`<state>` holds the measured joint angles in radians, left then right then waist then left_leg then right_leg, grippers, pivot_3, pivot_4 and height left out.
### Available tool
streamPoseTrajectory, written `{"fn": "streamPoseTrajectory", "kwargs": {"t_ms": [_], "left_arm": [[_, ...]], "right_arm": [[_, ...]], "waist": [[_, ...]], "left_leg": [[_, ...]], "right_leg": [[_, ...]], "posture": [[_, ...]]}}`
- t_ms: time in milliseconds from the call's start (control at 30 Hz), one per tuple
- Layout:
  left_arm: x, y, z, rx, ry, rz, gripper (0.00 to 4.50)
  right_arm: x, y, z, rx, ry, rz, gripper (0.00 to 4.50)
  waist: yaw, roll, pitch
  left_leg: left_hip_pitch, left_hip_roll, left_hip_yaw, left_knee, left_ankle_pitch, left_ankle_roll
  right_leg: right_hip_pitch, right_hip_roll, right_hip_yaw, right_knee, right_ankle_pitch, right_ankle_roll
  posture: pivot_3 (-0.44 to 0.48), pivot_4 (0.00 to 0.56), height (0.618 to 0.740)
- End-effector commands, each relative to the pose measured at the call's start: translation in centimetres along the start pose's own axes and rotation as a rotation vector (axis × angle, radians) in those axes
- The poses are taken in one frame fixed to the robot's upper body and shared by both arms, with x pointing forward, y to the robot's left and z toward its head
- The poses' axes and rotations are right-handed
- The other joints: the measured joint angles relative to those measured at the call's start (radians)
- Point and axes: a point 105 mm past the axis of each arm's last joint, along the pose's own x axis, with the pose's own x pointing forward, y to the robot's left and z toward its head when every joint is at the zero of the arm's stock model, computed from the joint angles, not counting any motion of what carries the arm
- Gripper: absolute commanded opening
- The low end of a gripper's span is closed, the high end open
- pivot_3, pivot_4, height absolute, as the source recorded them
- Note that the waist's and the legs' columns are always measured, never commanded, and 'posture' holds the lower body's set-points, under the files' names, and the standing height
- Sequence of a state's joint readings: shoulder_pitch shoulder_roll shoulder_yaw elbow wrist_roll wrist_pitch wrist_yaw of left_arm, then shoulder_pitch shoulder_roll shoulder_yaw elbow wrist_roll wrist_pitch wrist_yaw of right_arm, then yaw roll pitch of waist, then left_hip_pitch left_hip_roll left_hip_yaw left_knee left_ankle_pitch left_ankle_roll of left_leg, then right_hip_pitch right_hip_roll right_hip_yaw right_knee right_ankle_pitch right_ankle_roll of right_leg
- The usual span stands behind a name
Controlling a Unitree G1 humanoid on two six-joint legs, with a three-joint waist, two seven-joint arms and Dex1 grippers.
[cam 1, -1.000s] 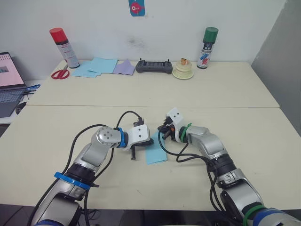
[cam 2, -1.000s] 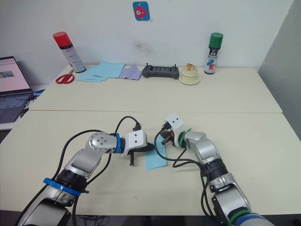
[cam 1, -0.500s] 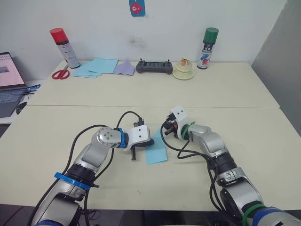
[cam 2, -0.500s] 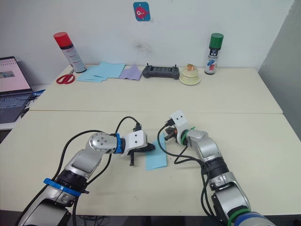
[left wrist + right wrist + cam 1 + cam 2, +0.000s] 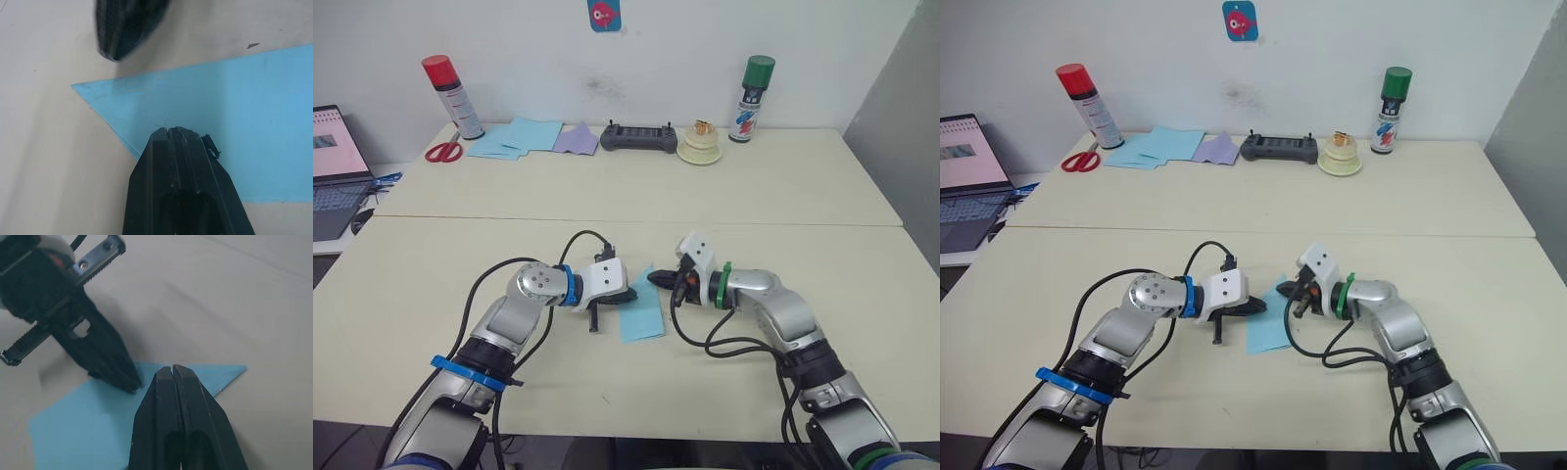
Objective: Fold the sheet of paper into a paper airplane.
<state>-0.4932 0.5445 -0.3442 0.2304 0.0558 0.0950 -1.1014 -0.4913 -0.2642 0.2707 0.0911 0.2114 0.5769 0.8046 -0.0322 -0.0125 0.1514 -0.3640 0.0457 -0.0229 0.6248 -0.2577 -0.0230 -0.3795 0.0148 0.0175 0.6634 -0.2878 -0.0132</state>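
The paper (image 5: 641, 313), a thin, smooth light blue sheet with one pointed corner, lies flat on the near table (image 5: 431, 294) between both grippers. The left gripper (image 5: 628, 296), fingers together, presses its left edge. The right gripper (image 5: 656, 279), fingers closed and empty, hovers at its far pointed corner.

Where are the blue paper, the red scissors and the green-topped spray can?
sheet of paper (image 5: 642, 318), left eye view, flat middle.
red scissors (image 5: 439, 151), left eye view, handles.
green-topped spray can (image 5: 753, 101), left eye view, body.
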Motion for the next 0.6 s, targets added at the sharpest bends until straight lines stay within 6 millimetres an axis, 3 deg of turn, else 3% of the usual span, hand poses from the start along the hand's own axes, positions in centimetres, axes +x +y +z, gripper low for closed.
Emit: {"fn": "streamPoseTrajectory", "kwargs": {"t_ms": [33,233,467,600], "left_arm": [[1.1,-3.6,-6.0,-0.157,0.191,-0.112,0.00],[1.0,-3.2,-5.6,-0.139,0.173,-0.099,0.00],[0.5,-0.9,-2.7,-0.127,0.079,-0.034,0.00],[0.7,-0.5,-2.4,-0.121,0.078,-0.027,0.00]], "right_arm": [[0.5,0.3,0.8,-0.034,-0.017,0.015,0.01],[0.8,-0.4,-1.0,-0.084,0.081,0.000,0.01],[0.1,-0.6,-2.0,-0.066,0.107,-0.002,0.01],[-0.2,-0.4,-2.6,-0.059,0.122,0.010,0.01]], "waist": [[0.000,0.000,0.000],[0.000,0.000,0.000],[0.002,-0.002,0.003],[0.004,-0.004,0.005]], "left_leg": [[0.000,0.000,0.000,0.000,0.000,0.000],[0.000,0.000,0.000,0.000,0.000,0.000],[-0.001,0.000,0.000,0.000,0.000,0.000],[-0.002,0.000,0.000,0.000,0.000,0.000]], "right_leg": [[0.000,0.000,0.000,0.000,0.000,0.000],[0.000,0.000,0.000,0.000,0.000,0.001],[0.000,0.000,0.000,0.000,0.000,0.001],[-0.001,0.000,0.000,-0.001,0.000,0.001]], "posture": [[0.000,0.150,0.740],[0.000,0.150,0.740],[0.000,0.150,0.740],[0.000,0.150,0.740]]}}
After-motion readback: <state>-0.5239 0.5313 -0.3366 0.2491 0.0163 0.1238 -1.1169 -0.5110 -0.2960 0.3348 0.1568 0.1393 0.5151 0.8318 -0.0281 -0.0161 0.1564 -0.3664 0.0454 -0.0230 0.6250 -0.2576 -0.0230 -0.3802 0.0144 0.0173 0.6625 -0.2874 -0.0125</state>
